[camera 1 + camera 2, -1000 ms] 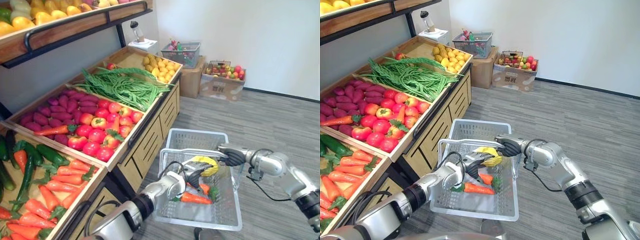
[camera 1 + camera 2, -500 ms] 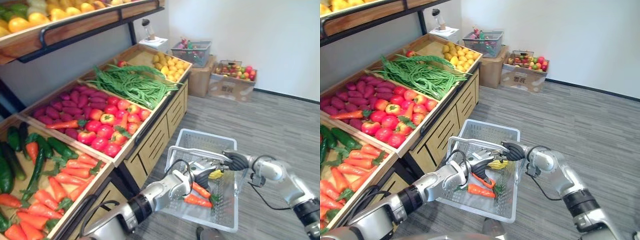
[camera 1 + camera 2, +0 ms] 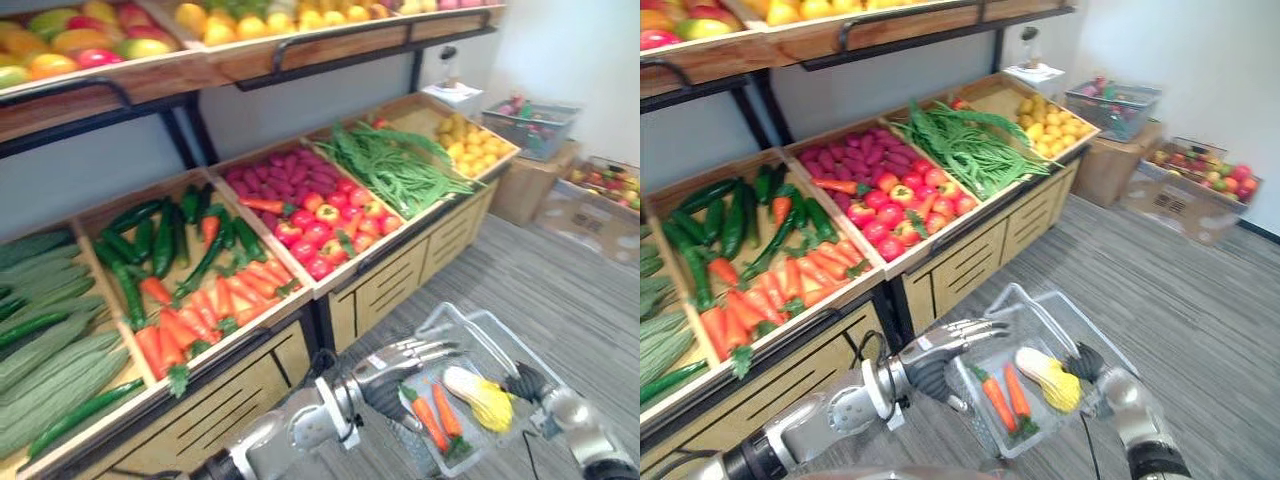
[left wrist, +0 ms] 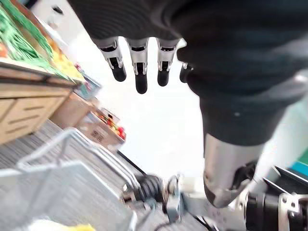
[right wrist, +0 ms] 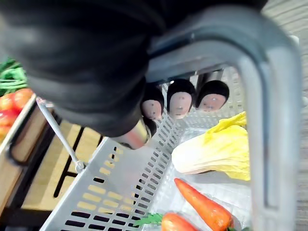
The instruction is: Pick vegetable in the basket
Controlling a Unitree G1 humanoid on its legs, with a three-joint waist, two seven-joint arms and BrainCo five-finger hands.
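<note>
A grey wire basket [image 3: 1035,300] hangs low at the right, in front of the shelves. Two carrots [image 3: 432,420] and a pale yellow cabbage [image 3: 480,396] lie in it; the right wrist view shows the cabbage [image 5: 216,150] and a carrot [image 5: 202,208] from close up. My right hand [image 3: 525,383] is shut round the basket's handle [image 5: 274,120], its fingers [image 5: 180,101] curled under the bar. My left hand [image 3: 385,378] hovers at the basket's left rim, open and empty, with its fingers [image 4: 139,67] straight.
Slanted wooden crates line the left: carrots and cucumbers [image 3: 190,270], tomatoes and purple sweet potatoes [image 3: 310,200], green beans [image 3: 395,165], yellow fruit [image 3: 470,145]. A fruit shelf [image 3: 230,30] runs above. Boxes and a small basket [image 3: 600,185] stand at the far right on the grey floor.
The camera has swung left toward the shelves. My left hand has opened wider and risen to the basket's rim, fingers straight. The right hand still holds the handle.
</note>
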